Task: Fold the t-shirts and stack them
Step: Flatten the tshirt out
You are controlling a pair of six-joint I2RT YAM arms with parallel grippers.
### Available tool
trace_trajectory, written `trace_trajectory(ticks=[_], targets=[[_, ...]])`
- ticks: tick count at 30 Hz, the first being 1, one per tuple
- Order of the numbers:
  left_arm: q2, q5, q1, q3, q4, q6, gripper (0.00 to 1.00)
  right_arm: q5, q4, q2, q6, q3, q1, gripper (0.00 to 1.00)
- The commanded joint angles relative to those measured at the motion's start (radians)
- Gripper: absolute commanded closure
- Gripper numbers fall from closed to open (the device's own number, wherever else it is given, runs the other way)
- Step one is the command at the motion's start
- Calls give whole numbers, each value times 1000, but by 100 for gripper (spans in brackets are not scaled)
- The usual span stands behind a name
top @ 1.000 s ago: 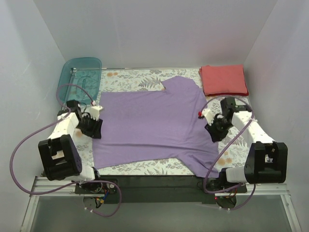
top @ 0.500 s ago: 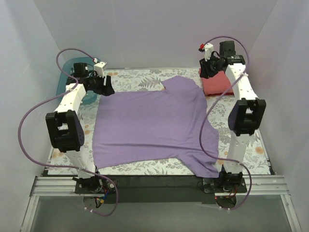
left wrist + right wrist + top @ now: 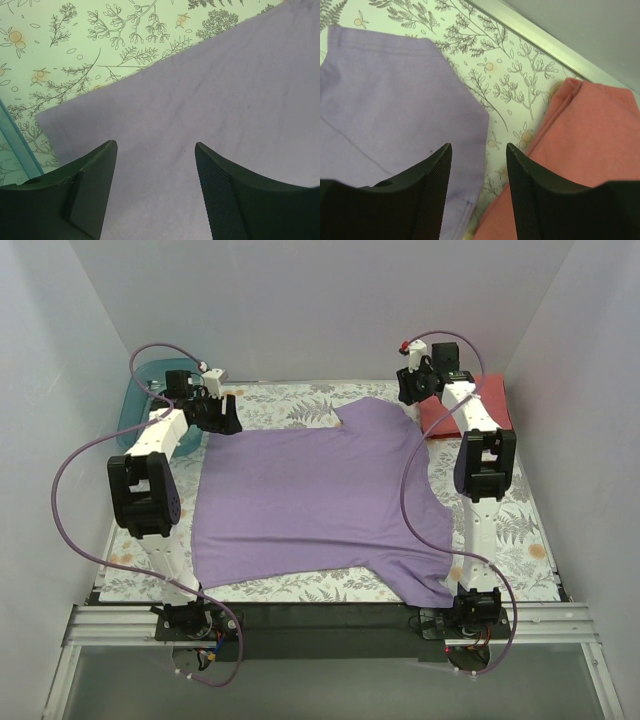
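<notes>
Top external: lavender shirt [image 3: 320, 500] lies flat.
Left gripper [image 3: 155, 146] gapes over its far-left corner; right gripper [image 3: 479, 147] gapes over its far sleeve, beside coral shirt [image 3: 590, 135].

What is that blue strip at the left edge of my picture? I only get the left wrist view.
Observer: It is the rim of a teal plastic bin standing at the far left, just past the cloth's corner.
Operator: Is the purple cloth below me a whole shirt?
Observer: Yes. The lavender t-shirt lies spread flat and unfolded, with one sleeve pointing to the far side and the other to the near right.
Operator: Is it the only shirt?
Observer: No. A coral-red t-shirt lies already folded at the far right, beside the lavender sleeve.
Operator: What is the other arm doing?
Observer: The right tool hovers open above the edge of that far sleeve, holding nothing.
</notes>
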Motion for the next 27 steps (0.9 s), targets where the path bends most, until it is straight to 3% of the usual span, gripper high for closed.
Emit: trace_trajectory(ticks=[1, 11, 27], targets=[[4, -14, -13, 36, 18, -4, 37, 33, 133, 44, 21, 25, 17, 45], [40, -40, -40, 43, 22, 8, 33, 86, 170, 113, 33, 8, 34, 33], [97, -64, -48, 102, 36, -4, 30, 60, 156, 105, 35, -81, 32, 35]])
